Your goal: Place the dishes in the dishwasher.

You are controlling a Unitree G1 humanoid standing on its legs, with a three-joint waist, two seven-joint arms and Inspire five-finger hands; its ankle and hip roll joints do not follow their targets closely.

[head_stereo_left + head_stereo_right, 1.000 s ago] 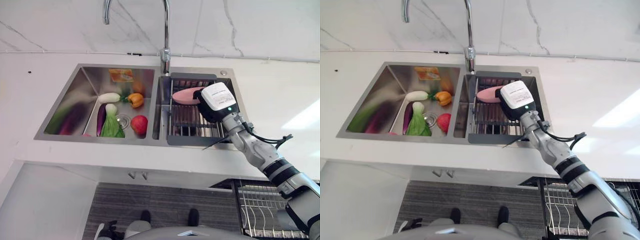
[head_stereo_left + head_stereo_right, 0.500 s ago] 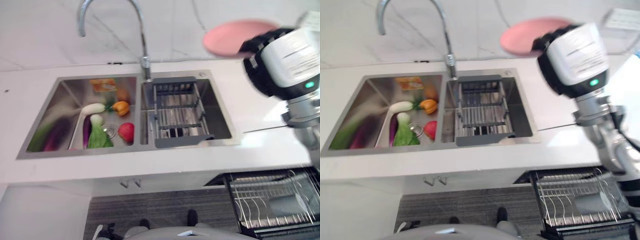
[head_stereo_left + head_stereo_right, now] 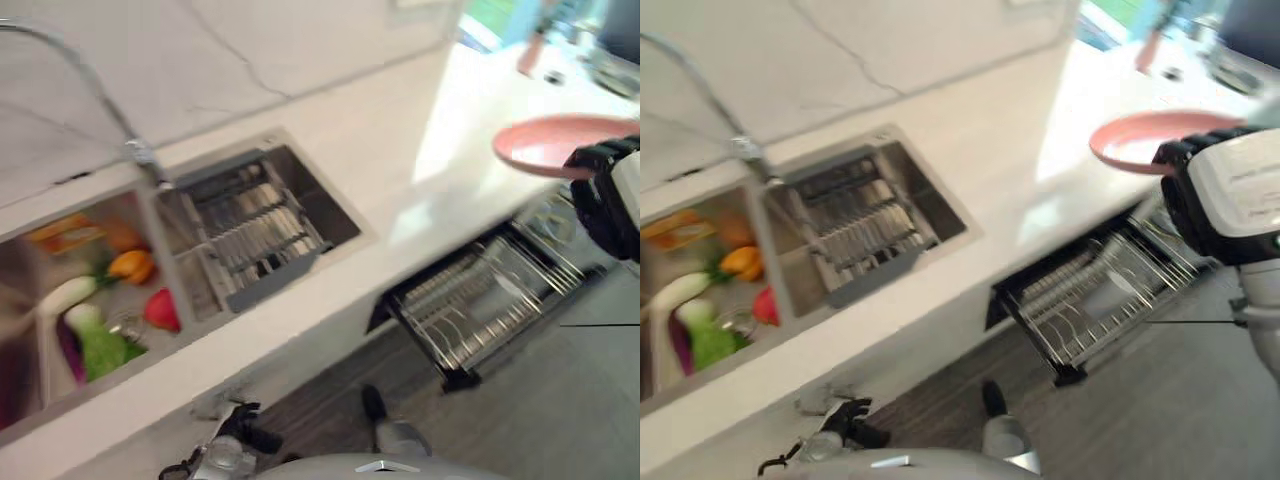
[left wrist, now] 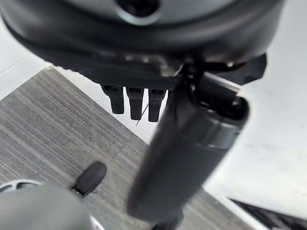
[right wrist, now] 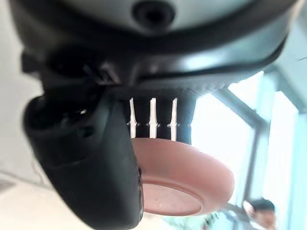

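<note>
Pink plate (image 3: 1145, 140) held level in the air, above the counter's (image 3: 980, 150) front edge and the pulled-out dishwasher rack (image 3: 1090, 300). Right hand (image 3: 1225, 205) pinches its rim, thumb over, fingers (image 5: 160, 115) under. Left hand (image 4: 158, 96) hangs by the floor, fingers straight, holding nothing. Sink (image 3: 150, 270) at counter's left end holds vegetables (image 3: 100, 320) and a drying rack (image 3: 250, 235).

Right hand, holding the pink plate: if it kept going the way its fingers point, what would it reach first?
Probably nothing close. The right hand pinches the pink plate and points past the white counter's end toward bright windows. The pulled-out dishwasher rack lies below that line, though depth is hard to judge.
</note>
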